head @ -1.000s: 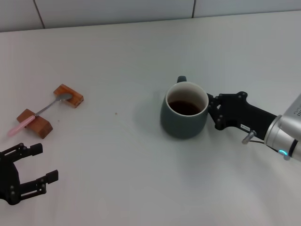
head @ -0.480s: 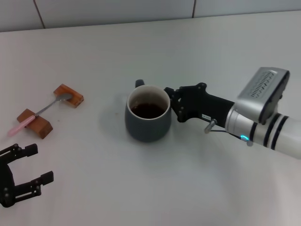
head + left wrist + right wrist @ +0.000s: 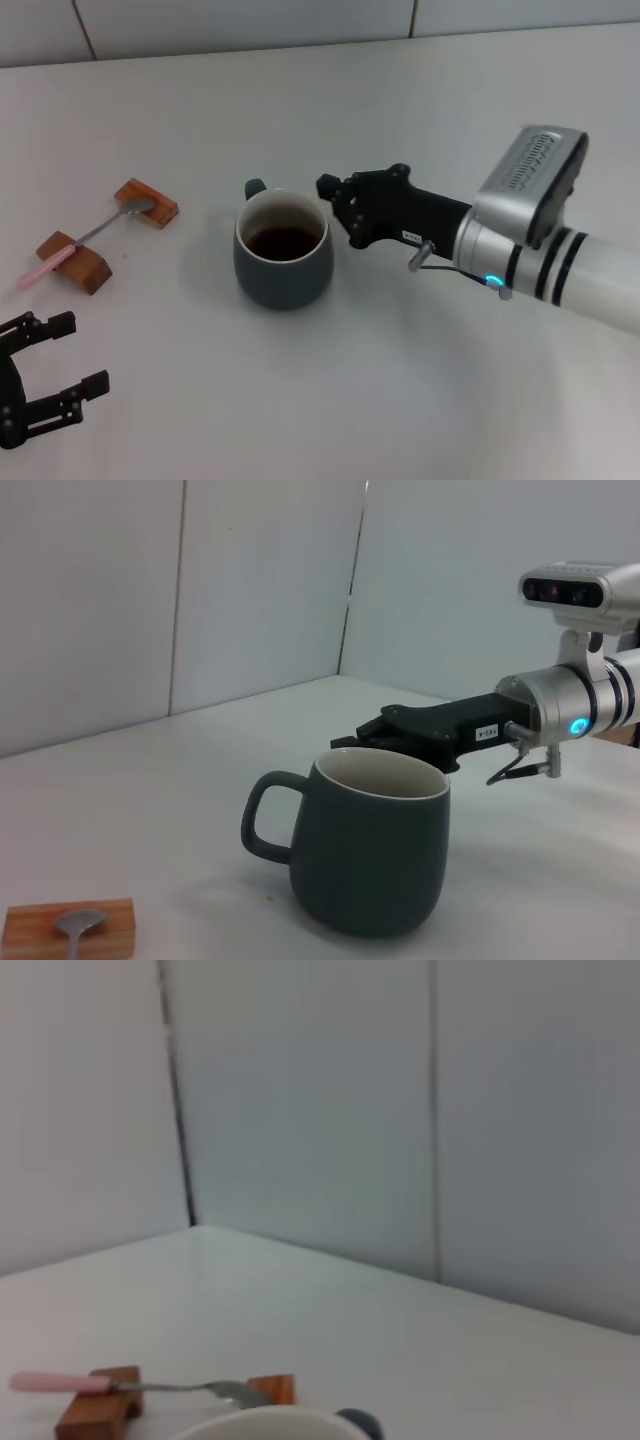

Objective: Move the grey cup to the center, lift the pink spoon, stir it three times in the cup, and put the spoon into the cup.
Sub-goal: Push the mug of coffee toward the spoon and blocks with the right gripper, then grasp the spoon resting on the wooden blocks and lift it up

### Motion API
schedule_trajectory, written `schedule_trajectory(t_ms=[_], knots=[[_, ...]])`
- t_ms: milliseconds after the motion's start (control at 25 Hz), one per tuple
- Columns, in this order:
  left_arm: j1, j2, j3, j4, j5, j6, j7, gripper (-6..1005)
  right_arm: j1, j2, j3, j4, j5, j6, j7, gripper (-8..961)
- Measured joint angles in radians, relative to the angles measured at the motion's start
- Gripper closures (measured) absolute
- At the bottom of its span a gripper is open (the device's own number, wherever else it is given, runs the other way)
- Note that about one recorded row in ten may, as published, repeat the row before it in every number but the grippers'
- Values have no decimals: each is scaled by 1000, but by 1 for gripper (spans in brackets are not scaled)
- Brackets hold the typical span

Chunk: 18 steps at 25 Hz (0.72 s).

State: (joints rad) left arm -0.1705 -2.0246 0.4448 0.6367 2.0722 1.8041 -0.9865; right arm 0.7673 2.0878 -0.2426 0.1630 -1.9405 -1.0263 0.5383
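Observation:
The grey cup point(image 3: 283, 268), with dark liquid, stands upright near the table's middle, handle to the back left. It also shows in the left wrist view point(image 3: 370, 855), and its rim shows in the right wrist view point(image 3: 270, 1425). My right gripper point(image 3: 337, 212) is closed, its black fingers just clear of the cup, at its back right. It shows behind the cup in the left wrist view point(image 3: 350, 742). The pink spoon point(image 3: 75, 243) lies across two wooden blocks at the left, pink end toward me. It also shows in the right wrist view point(image 3: 150, 1387). My left gripper point(image 3: 68, 355) is open and empty at the front left.
The two brown wooden blocks point(image 3: 146, 200) point(image 3: 76, 260) hold the spoon off the white table point(image 3: 300, 400). A tiled wall point(image 3: 250, 25) runs along the table's far edge.
My right gripper has pushed the cup leftward from the right side to near the middle. The left gripper has drifted slightly left. The spoon has not moved.

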Motion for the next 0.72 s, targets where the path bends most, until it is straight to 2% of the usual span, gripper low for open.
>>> schedule_trajectory(t_ms=[40, 80, 120, 160, 200, 240, 280, 320, 400, 440, 480, 560, 640, 720], knots=[[0, 0, 0, 0, 0, 0, 0, 201, -41, -2, 32, -23, 6, -40, 0, 922], [0, 0, 0, 0, 0, 0, 0, 201, -41, -2, 32, -23, 6, -40, 0, 922], [1, 0, 0, 0, 0, 0, 1, 201, -77, -3, 61, -46, 7, -89, 0, 922], [1, 0, 0, 0, 0, 1, 1, 201, -157, -6, 116, -97, 8, -204, 0, 921], [1, 0, 0, 0, 0, 2, 2, 201, -157, -6, 116, -97, 8, -204, 0, 921], [1, 0, 0, 0, 0, 2, 2, 201, -254, -7, 166, -169, 8, -390, 1, 921], [1, 0, 0, 0, 0, 4, 2, 201, -254, -7, 166, -169, 8, -390, 1, 921], [-1, 0, 0, 0, 0, 8, 2, 202, -288, -8, 174, -195, 8, -462, 1, 921], [-5, 0, 0, 0, 0, 12, 2, 202, -363, -8, 180, -268, 2, -651, 3, 921], [-5, 0, 0, 0, 0, 12, 2, 202, -423, -10, 177, -332, -28, -792, 9, 921], [-7, -1, 0, 0, 0, 12, 2, 202, -423, -10, 177, -332, -28, -792, 9, 920], [-21, -3, 0, 0, 0, 12, 2, 203, -464, -11, 176, -383, -91, -884, 15, 920], [-31, -6, 0, 0, 0, 12, 2, 203, -504, -12, 174, -461, -222, -964, 48, 920], [-38, -7, 0, -1, 0, 12, 2, 203, -518, -12, 174, -508, -305, -978, 89, 920]])
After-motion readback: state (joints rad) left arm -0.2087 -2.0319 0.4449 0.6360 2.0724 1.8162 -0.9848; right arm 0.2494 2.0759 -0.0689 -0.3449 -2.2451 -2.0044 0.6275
